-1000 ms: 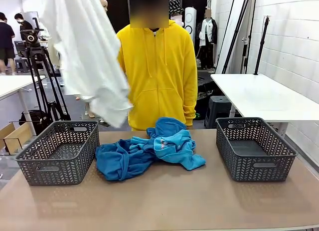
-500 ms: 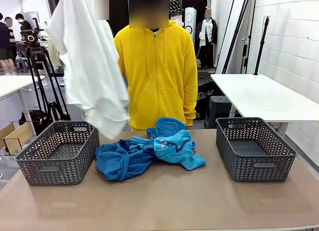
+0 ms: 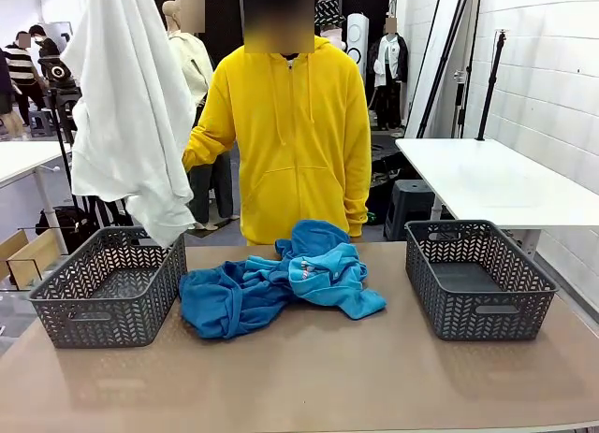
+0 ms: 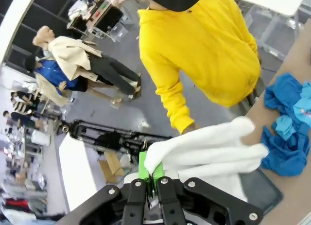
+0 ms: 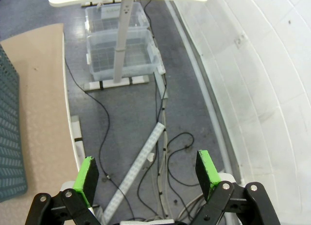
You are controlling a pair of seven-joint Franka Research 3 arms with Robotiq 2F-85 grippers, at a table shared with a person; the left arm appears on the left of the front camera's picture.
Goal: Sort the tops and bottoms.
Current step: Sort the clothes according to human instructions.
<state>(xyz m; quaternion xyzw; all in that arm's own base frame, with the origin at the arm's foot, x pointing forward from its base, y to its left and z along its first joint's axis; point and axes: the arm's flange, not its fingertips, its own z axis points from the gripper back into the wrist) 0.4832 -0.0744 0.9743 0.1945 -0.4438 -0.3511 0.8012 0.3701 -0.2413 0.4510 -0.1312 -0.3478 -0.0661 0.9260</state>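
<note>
Hanging pinched in the shut left jaws, the white garment (image 3: 126,106) sits upper left of the front frame, its hem just above the left basket (image 3: 56,288); it's held high, I'd guess, so the cloth clears the rim before a drop. Right jaws gape wide on nothing, parked past the counter (image 3: 309,377) edge over floor. Blue pile (image 3: 281,283) lies mid-frame between the baskets, the right basket (image 3: 479,229) is bare, the lower frame has open room, and the person's hand (image 3: 191,158) is near the cloth.
</note>
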